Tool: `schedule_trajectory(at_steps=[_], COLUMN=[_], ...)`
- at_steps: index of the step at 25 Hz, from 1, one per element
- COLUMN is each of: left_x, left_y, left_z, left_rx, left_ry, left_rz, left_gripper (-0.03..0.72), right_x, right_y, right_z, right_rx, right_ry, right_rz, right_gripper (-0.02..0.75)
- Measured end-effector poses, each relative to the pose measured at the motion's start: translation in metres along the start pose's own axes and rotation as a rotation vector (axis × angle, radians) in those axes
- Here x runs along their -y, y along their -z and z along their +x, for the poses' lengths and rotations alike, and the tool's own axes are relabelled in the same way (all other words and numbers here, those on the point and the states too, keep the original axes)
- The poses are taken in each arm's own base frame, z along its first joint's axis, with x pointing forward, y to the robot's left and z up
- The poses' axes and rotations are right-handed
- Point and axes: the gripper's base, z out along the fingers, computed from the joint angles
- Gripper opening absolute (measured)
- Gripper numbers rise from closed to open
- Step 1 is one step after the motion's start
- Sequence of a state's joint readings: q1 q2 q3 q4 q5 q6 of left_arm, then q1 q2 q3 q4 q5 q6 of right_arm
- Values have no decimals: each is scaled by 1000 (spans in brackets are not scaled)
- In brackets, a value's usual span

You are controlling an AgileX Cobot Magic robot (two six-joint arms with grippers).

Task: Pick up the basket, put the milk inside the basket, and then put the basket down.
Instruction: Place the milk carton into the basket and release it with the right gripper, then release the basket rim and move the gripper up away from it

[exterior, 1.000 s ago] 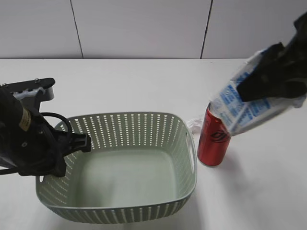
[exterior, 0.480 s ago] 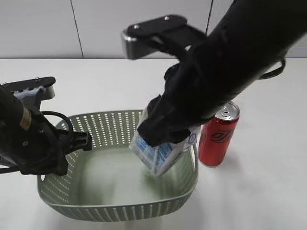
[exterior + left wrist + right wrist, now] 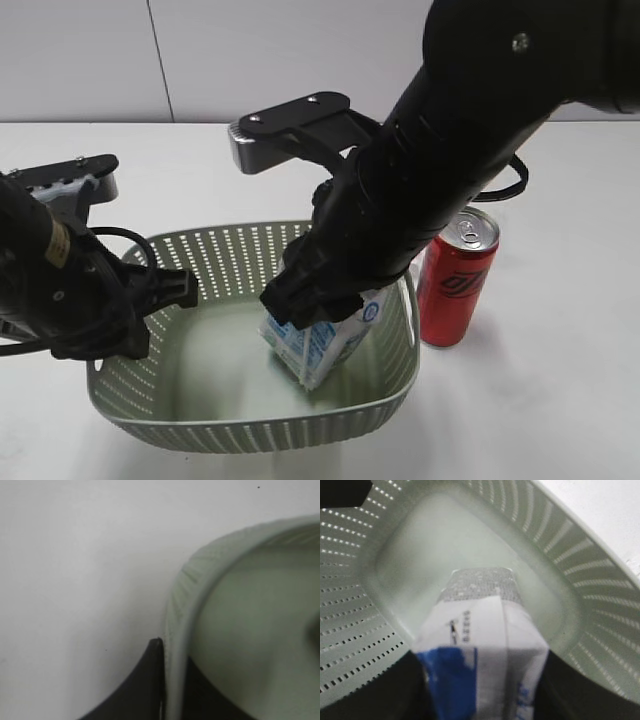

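The sage-green basket [image 3: 250, 425] is held by its left wall, slightly tilted, a little above the white table. My left gripper [image 3: 165, 292] is shut on that wall; in the left wrist view its two dark fingers [image 3: 172, 690] pinch the basket rim [image 3: 182, 605]. My right gripper [image 3: 315, 310] is shut on the white and blue milk carton [image 3: 318, 345] and holds it tilted inside the basket, close above the floor. In the right wrist view the milk [image 3: 480, 645] sits between the fingers over the basket floor [image 3: 445, 550].
A red soda can [image 3: 455, 280] stands upright just right of the basket, close to my right arm. White table [image 3: 560, 400] stretches around, with a light wall behind.
My right arm swung left from beside the can and lowered the milk into the basket. The basket shifted only slightly in my left gripper.
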State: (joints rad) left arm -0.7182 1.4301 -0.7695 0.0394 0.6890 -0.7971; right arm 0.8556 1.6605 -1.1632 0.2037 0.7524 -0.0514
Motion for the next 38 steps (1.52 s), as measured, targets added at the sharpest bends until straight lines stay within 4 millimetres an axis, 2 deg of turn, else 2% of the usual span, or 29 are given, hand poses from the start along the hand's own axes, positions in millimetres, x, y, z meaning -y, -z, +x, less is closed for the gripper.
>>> schedule_trajectory(at_steps=[5, 11, 13, 19, 23, 27, 32, 36, 38], left_x=[-3, -3, -4, -4, -4, -3, -4, -4, -4], left_y=[-3, -3, -3, -3, -3, -3, -3, -3, -3], left_z=[2, 3, 3, 4, 4, 5, 5, 5, 5], left_rx=[-18, -22, -29, -36, -39, -43, -47, -50, -50], left_ry=[-8, -8, -6, -3, 3, 8, 8, 8, 6], left_rz=[-24, -27, -32, -35, -32, -29, -33, -37, -37], left_gripper=[-2, -2, -2, -2, -2, -2, -2, -2, -2], right_x=[-1, -3, -3, 19, 57, 108, 169, 203, 213], right_y=[1, 9, 21, 71, 86, 98, 118, 133, 142], right_z=[-3, -11, -18, -36, -33, -19, 9, 35, 45], right_rx=[20, 56, 90, 204, 180, 116, 50, -15, -20], right_ry=[-1, 7, 1, -67, -156, -271, -420, -510, -543], right_rz=[-5, -6, 21, 121, 186, 261, 338, 370, 386], right_gripper=[477, 565, 577, 592, 592, 592, 593, 593, 592])
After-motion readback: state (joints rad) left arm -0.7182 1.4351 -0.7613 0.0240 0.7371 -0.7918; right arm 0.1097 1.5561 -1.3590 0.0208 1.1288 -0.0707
